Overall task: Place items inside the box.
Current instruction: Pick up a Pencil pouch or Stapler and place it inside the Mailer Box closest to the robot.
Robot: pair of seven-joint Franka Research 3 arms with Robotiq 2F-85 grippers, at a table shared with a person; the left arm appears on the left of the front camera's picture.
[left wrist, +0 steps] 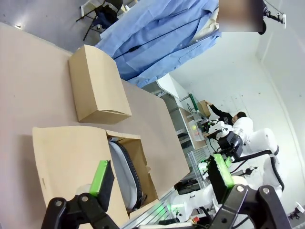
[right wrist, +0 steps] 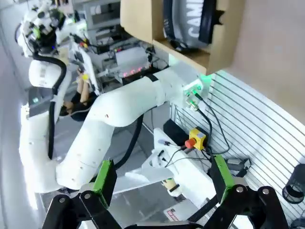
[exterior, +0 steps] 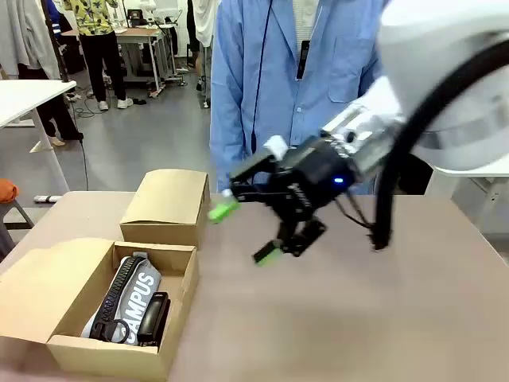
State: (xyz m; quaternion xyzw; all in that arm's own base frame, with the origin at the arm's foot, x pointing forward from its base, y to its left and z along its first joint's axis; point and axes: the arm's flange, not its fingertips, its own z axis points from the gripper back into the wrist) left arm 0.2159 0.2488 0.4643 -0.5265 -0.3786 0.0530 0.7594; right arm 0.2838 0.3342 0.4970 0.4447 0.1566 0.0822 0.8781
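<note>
The open cardboard box [exterior: 189, 278] sits at the table's near left. Inside lie a grey zip pencil case [exterior: 135, 296] lettered "CAMPUS" and a black stapler [exterior: 153, 318] beside it. My right gripper [exterior: 245, 232] hovers open above the middle of the table, to the right of the box, with nothing between its green pads. In the right wrist view that gripper [right wrist: 163, 176] stands open, with the box [right wrist: 140, 19] and pencil case [right wrist: 188, 21] far off at the top. My left gripper [left wrist: 161, 174] is open and empty, looking down on the box [left wrist: 66, 157] and pencil case [left wrist: 121, 176].
A closed cardboard box [exterior: 167, 205] stands just behind the open one and appears as the closed box [left wrist: 97, 88] in the left wrist view. A person in a blue shirt [exterior: 270, 87] stands at the far edge. The brown table [exterior: 358, 318] is bare at the right.
</note>
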